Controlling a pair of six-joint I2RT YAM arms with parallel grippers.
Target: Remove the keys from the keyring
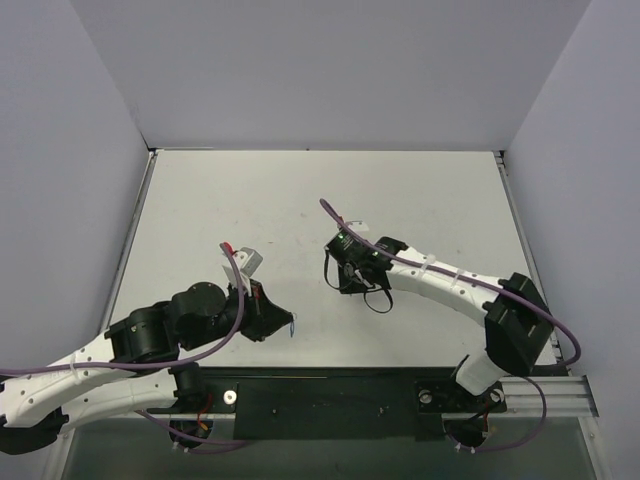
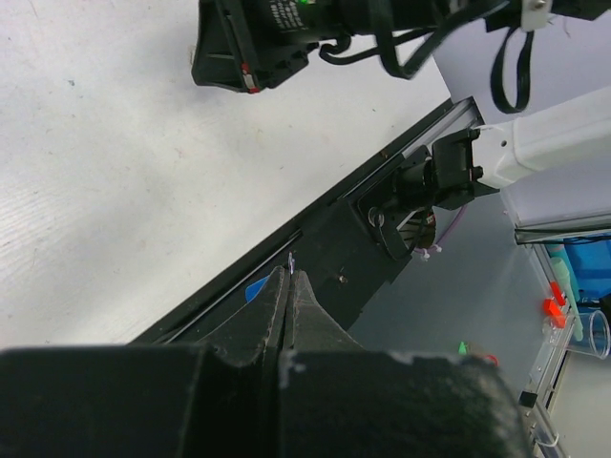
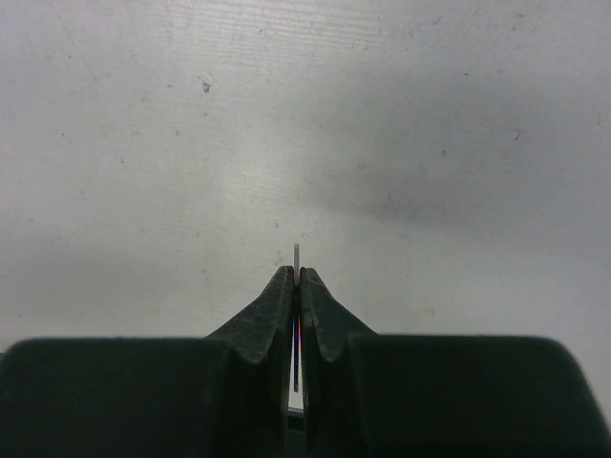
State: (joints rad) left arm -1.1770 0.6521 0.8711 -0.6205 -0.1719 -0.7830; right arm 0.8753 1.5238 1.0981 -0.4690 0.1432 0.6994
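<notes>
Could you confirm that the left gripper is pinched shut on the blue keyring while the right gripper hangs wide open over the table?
Not quite: the right gripper is shut too, pinching a thin silver key seen edge-on, as the right wrist view shows. The left gripper is indeed shut on the blue keyring.

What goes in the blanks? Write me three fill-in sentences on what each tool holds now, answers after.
The left tool is shut on the keyring, whose tag is coloured ___.
The right tool is ___ on the thin silver key.
In the top view the two tools are ___, not touching.
Missing words: blue; shut; apart.
</notes>
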